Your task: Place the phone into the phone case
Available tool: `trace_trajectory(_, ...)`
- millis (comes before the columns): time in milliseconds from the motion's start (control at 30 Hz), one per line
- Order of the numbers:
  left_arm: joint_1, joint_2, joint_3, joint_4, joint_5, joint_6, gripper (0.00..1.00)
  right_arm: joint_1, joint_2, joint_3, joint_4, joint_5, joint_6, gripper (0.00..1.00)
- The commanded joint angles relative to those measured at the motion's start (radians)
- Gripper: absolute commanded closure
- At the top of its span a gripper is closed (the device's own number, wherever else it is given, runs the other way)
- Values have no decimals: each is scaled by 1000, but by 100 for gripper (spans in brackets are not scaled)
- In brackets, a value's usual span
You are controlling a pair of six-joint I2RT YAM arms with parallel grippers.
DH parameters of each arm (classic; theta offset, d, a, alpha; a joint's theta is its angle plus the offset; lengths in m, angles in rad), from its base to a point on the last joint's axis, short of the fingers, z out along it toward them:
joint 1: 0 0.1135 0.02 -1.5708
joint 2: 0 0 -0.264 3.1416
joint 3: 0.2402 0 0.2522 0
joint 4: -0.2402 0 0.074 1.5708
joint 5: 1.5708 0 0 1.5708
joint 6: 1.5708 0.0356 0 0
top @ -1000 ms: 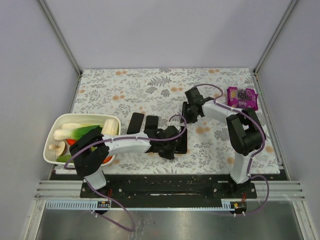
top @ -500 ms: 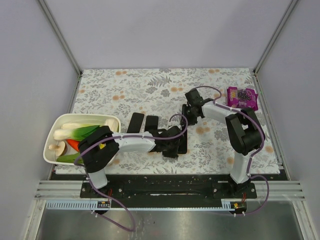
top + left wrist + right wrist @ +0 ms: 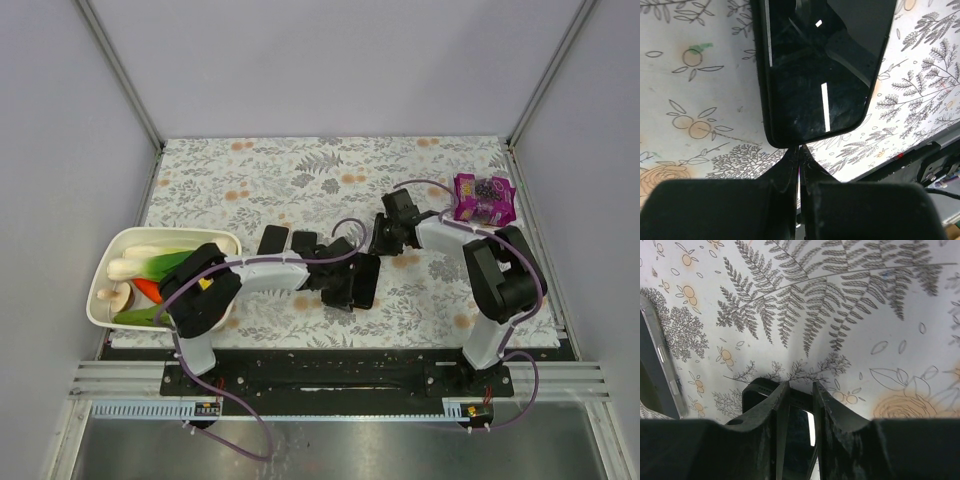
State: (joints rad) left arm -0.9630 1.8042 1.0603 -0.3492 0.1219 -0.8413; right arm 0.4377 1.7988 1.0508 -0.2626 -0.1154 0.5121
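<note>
Both arms have slid a bit since a second ago. The left pincer (image 3: 799, 152) has swung closer to the phone (image 3: 820, 65), and the right pincer (image 3: 800, 386) has pulled back toward its own side, so more of the phone shows.

The phone lies flat on the counter (image 3: 250, 180), shiny side up, with its short end touching the left pincer's tips. That pincer is squeezed tight and holds nothing; it looks like it is nudging. The right pincer is open just a crack, with something dark and shiny between its fingers. I cannot tell what it is.

To nudge well, push slowly and straight on the middle of the phone's end, or it will spin.

Two dark flat pieces (image 3: 272, 240) lie just behind the left pincer. One is likely the case, but I cannot tell which. The left arm lies between them and the phone. A white tub (image 3: 110, 255) of veggies sits far behind the left pincer. A purple snack bag (image 3: 484, 197) lies well off to the right pincer's side. Neither is in the way.
</note>
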Motion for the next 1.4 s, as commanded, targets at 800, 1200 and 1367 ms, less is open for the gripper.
trace_trajectory(800, 233, 213, 403, -142, -176, 166, 99, 13, -326, -394, 25, 54, 212, 66)
trace_trajectory(1200, 146, -173, 41, -123, -199, 140, 94, -5, -234, -276, 8, 53, 178, 66)
trace_trajectory(1367, 69, -220, -60, -85, -166, 73, 94, -7, -200, -230, -7, 34, 155, 66)
